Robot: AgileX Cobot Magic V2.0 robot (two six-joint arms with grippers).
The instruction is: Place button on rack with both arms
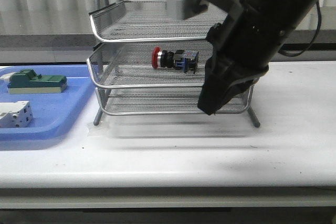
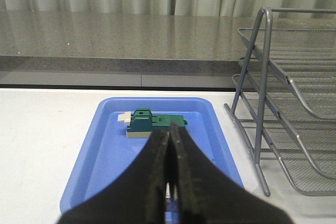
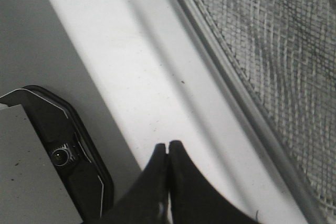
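Observation:
The button, with its red cap to the left and blue-black block to the right, lies on the middle tier of the silver wire rack. My right gripper is shut and empty, hanging in front of the rack's right side, apart from the button. In the right wrist view the shut gripper is over white table beside the rack's mesh. My left gripper is shut and empty above the blue tray; it is out of the front view. The rack's legs show in the left wrist view.
The flat blue tray at the left holds a green block and a white block. The green block also shows in the left wrist view. A grey camera box sits on the right arm. A grey ledge runs behind the table.

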